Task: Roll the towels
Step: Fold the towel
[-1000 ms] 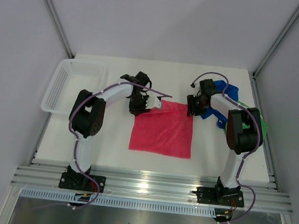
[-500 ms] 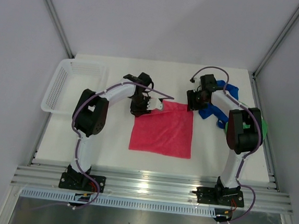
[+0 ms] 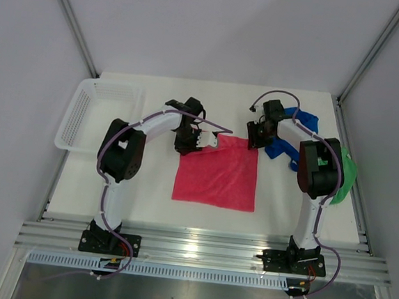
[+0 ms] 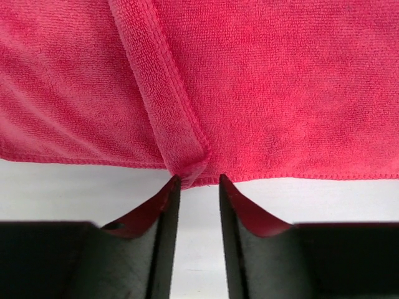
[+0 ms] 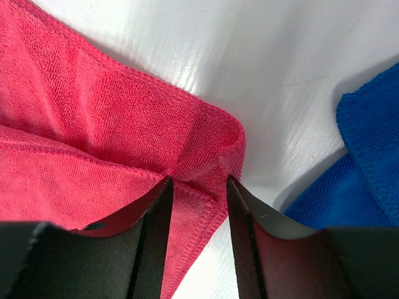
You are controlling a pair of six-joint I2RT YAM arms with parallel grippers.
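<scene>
Where the white worktop [image 3: 147, 194] lies between the two arm bases and the back wall, it carries everything in the scene. Largest on it is the pink-red towel [image 3: 218, 176], spread flat and roughly square at the middle, between the two arms. A white mesh basket [image 3: 84, 111] stands at the far left edge, well apart from that cloth. On the right side the blue towel [image 3: 278, 149] lies crumpled just beyond the pink-red towel's far right corner, and the green towel [image 3: 347, 178] sits bunched at the right edge, partly hidden behind the right arm.

Both arms reach to the far edge of the pink-red towel [image 4: 280, 93]. The left end effector [image 4: 197, 180] is at its far left corner. Its jaws stand a narrow gap apart at the end of a raised ridge of cloth and hem, which runs down to the fingertips [image 4: 173, 187]. The right end effector [image 5: 198, 180] is at the far right corner. The pink-red towel [image 5: 93, 124] puckers in between its jaws, and creases converge at the tips. The blue towel [image 5: 368, 156] lies close beside it on the right, not touching the fingers.
</scene>
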